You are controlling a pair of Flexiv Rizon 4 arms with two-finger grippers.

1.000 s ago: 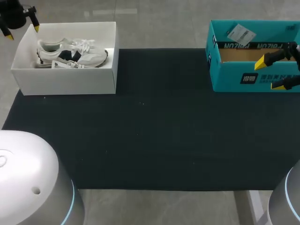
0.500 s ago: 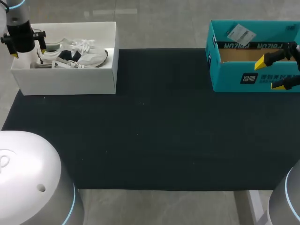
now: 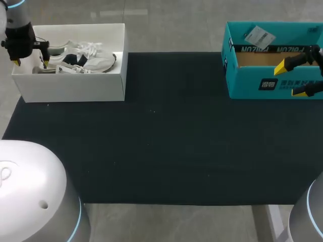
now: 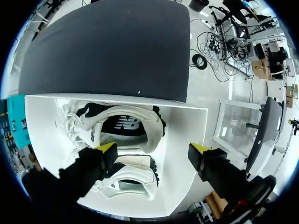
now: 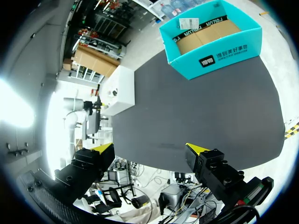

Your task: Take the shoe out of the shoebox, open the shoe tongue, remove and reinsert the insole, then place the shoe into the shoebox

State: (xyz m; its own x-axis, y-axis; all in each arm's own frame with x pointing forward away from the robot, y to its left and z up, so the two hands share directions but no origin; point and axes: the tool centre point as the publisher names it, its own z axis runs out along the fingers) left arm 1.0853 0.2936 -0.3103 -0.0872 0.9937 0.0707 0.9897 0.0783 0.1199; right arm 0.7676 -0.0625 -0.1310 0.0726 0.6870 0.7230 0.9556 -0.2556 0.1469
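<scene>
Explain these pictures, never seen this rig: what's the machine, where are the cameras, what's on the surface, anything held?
It's a robot with two arms, each ending in a yellow-tipped two-finger gripper. The head view looks down from above; each round picture comes from a wrist camera. At the black mat's far corners: a white shoebox holding white sneakers, and a teal box. The left gripper hangs open over the shoebox; the right gripper is open above the mat's right side. Nothing is held.

Black mat (image 3: 166, 141) lies open between white shoebox (image 3: 70, 86) and teal box (image 3: 242, 84).
</scene>
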